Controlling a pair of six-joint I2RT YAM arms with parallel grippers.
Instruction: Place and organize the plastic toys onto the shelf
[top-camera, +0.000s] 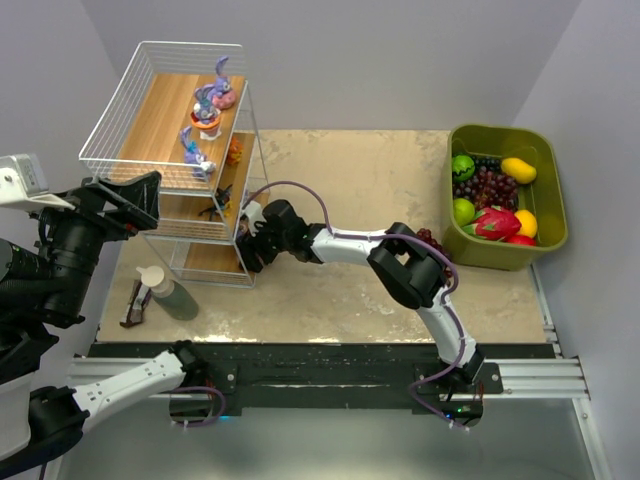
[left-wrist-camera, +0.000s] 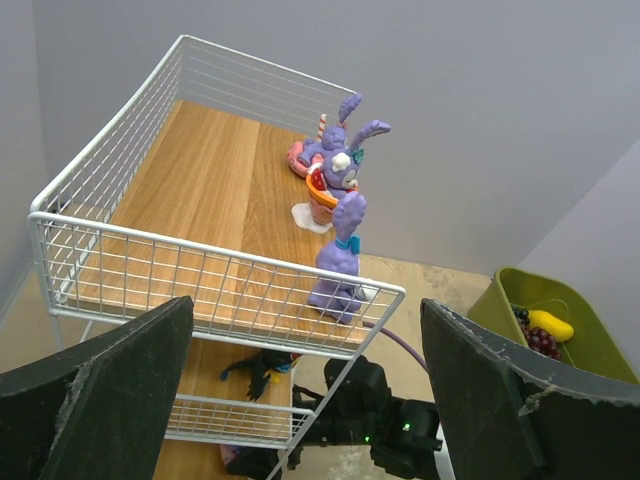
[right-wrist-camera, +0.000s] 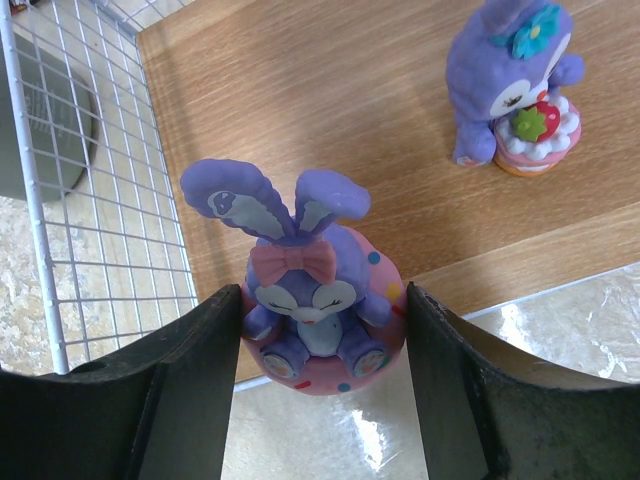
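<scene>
The shelf (top-camera: 165, 120) stands at the far left of the table. Three purple bunny toys (top-camera: 205, 110) stand on its top board, also in the left wrist view (left-wrist-camera: 340, 260). An orange toy (top-camera: 235, 152) and a black insect-like toy (top-camera: 220, 203) are on the middle tier. My right gripper (top-camera: 245, 245) is at the lowest board's edge, shut on a purple bunny on a pink base (right-wrist-camera: 318, 310). Another bunny holding a cake (right-wrist-camera: 515, 90) stands on that board (right-wrist-camera: 330, 100). My left gripper (left-wrist-camera: 305, 305) is wide open and empty, raised at the shelf's near left.
An olive-green bin (top-camera: 505, 258) of colourful fruits sits at the far right. A dark grape bunch (top-camera: 430, 238) lies beside it, by the right arm's elbow. A green bottle (top-camera: 170, 293) and a small dark tool (top-camera: 135, 303) lie in front of the shelf.
</scene>
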